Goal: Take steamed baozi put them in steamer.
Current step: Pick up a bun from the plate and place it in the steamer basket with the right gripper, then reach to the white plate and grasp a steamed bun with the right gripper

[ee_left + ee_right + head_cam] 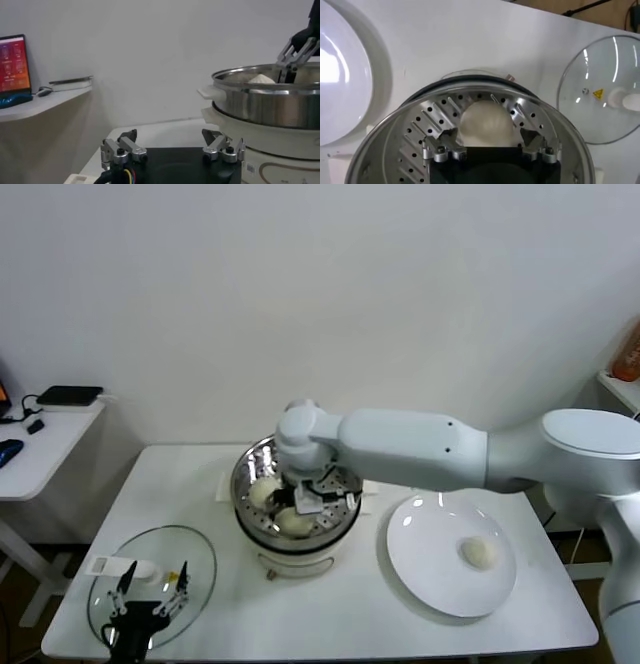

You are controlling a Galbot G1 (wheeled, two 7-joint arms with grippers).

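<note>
While the right end effector (490, 146) hangs spread over a baozi (486, 123) in the steamer (250, 524), the last baozi (479, 553) lies to its right, nearer that arm

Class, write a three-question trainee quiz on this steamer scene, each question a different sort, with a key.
1. True or false: the right gripper stands open over a baozi inside the steamer.
2. How many baozi lie on the white plate?
3. Where is the left gripper? A) inside the steamer B) over the glass lid C) on the plate

Key: 1 true; 2 one; 3 B
</note>
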